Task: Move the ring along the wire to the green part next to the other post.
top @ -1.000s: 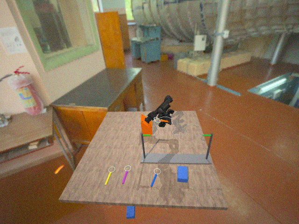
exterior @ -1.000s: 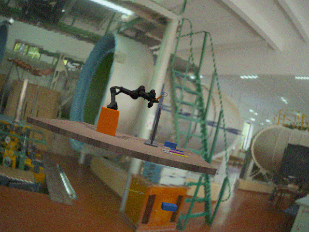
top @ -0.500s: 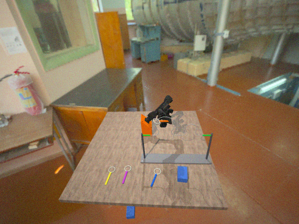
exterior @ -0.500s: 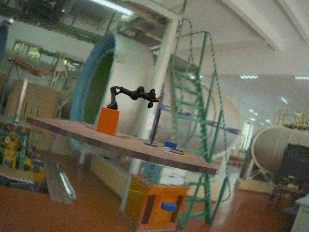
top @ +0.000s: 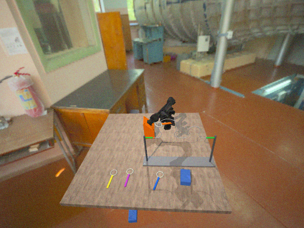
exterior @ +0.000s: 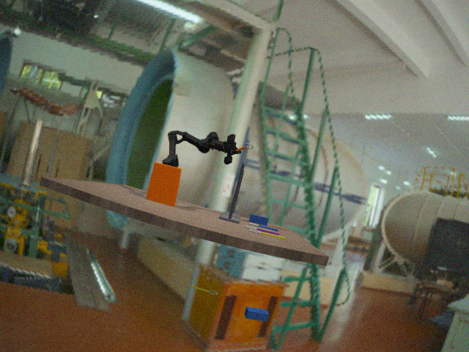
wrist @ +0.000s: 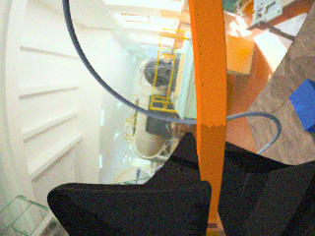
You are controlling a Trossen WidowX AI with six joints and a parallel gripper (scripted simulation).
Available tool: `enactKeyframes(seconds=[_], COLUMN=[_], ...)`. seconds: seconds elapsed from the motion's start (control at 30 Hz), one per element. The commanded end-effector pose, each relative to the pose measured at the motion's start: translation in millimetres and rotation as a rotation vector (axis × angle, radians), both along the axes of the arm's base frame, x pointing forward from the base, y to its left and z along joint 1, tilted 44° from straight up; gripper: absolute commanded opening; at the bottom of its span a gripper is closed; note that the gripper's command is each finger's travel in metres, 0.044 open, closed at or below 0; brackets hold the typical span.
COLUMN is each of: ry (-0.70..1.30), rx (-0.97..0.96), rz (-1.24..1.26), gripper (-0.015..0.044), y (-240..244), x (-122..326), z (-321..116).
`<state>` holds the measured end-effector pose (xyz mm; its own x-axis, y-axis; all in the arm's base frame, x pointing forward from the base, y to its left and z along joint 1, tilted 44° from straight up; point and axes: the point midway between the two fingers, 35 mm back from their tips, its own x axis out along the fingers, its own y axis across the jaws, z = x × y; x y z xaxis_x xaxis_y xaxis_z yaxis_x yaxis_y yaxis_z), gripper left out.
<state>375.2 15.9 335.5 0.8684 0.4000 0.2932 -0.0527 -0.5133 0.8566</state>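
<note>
The ring (top: 155, 125) (exterior: 250, 147) is up at the left part of the wire's curves, right of and above the left green part (top: 148, 137). The wire appears to run through it, but the views are too small to be sure; whether they touch cannot be told. Its orange handle (top: 166, 123) (exterior: 240, 149) (wrist: 209, 74) points right in the top view. My black gripper (exterior: 235, 150) (wrist: 212, 189) is shut on the handle. In the wrist view the grey wire (wrist: 105, 90) crosses behind the handle; the ring is out of view. The other green part (top: 210, 137) is at the right post (top: 213, 149).
The left post (top: 146, 149) and right post stand on a grey base (top: 179, 161). In front lie a yellow-handled ring (top: 110, 181), a magenta-handled one (top: 127, 180), a blue-handled one (top: 156, 183) and a blue block (top: 185, 176) (wrist: 306, 105). An orange block (top: 148, 129) (exterior: 163, 184) stands behind.
</note>
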Motion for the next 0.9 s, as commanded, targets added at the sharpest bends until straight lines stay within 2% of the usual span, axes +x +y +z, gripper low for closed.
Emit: enactKeyframes(seconds=[0.0,0.87], ry=[0.01,0.025], rx=[0.045,0.366], rz=[-0.001,-0.014], gripper=[-0.015,-0.015], y=[-0.1,-7.7], x=[0.3,1.0], z=[-2.0,7.7])
